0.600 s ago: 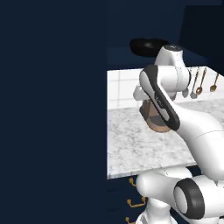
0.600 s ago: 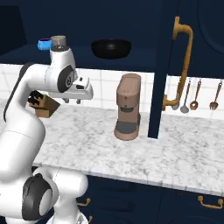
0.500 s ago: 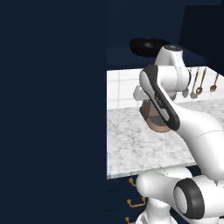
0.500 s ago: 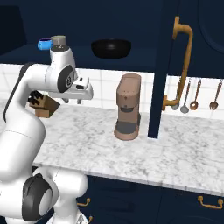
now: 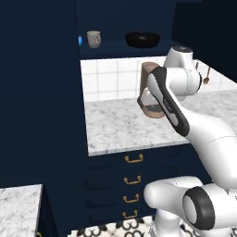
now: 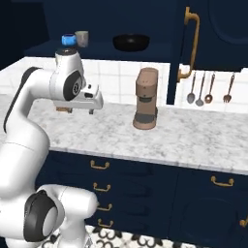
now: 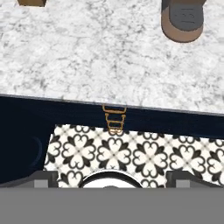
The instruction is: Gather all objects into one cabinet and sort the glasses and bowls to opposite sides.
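The claw (image 7: 114, 178) is spread wide and holds nothing. It points down over the front edge of the worktop (image 7: 87, 57), with the patterned floor (image 7: 144, 153) below it. In the right base view the claw (image 6: 77, 110) hangs low, near the worktop's left end.

The mug (image 5: 94, 39) stands upright on the dark shelf (image 5: 115, 48) above the worktop's back edge. It is near the shelf's left end, just beside a blue thing (image 5: 79, 40) and well apart from the black bowl (image 5: 142, 39).

What could go wrong, as I judge it:
- The claw is low and the mug is high, so the arm has a long swing up. Its elbow or hand could clip the shelf's front edge on the way.
- The coffee machine (image 6: 146, 98) stands on the worktop close to the arm, and a wide swing could knock it over.
- The blue thing sits so close to the mug that a finger coming in on that side may shove it or tip the mug.
- I cannot tell which way the loop handle points. A pinch across it could twist the mug loose.
- The door with the gold handle (image 6: 192, 43) hangs by the shelf's right end and narrows the way in from that side.

Counted:
- one mug
- one black bowl
- one blue thing
- one coffee machine
- four utensils (image 6: 200, 89) hanging on the back wall
- four drawer pulls (image 5: 133, 159) in a column under the front edge, in the left base view
- no other glass or bowl that I can make out
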{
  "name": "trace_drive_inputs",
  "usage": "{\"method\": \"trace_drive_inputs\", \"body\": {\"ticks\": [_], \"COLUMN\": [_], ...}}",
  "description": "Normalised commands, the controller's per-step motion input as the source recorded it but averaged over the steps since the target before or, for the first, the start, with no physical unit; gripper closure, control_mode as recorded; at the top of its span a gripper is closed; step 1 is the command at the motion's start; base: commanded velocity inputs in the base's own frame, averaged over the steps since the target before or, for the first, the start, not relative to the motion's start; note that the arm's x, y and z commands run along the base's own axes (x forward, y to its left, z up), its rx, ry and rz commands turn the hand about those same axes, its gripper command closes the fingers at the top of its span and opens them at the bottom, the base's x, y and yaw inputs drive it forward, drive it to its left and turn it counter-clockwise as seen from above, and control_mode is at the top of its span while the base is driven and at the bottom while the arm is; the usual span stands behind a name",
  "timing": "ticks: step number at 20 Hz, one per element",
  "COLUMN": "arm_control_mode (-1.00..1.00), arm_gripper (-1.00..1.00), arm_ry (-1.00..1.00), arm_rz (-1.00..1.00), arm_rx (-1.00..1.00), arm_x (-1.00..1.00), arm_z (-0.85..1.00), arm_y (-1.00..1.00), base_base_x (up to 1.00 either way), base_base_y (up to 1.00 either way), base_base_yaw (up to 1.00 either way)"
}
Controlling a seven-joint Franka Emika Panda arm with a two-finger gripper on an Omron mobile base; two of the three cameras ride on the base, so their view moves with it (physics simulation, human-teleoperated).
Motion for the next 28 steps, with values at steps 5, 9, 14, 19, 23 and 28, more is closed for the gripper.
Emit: {"method": "trace_drive_inputs", "body": {"ticks": [5, 9, 14, 19, 23, 28], "arm_control_mode": [1.00, 1.00, 1.00, 1.00, 1.00, 1.00], "arm_gripper": [-1.00, -1.00, -1.00, -1.00, -1.00, -1.00], "arm_ry": [0.00, 0.00, 0.00, 0.00, 0.00, 0.00], "arm_rz": [0.00, 0.00, 0.00, 0.00, 0.00, 0.00], "arm_rx": [0.00, 0.00, 0.00, 0.00, 0.00, 0.00], "arm_x": [0.00, 0.00, 0.00, 0.00, 0.00, 0.00], "arm_z": [0.00, 0.00, 0.00, 0.00, 0.00, 0.00], "arm_y": [0.00, 0.00, 0.00, 0.00, 0.00, 0.00], "base_base_x": [-0.51, -0.14, -0.01, -0.28, -0.02, -0.84], "base_base_y": [-0.22, -0.30, -0.04, 0.09, -0.34, -0.39], "base_base_yaw": [-0.03, -0.05, -0.01, 0.56, 0.16, 0.09]}}
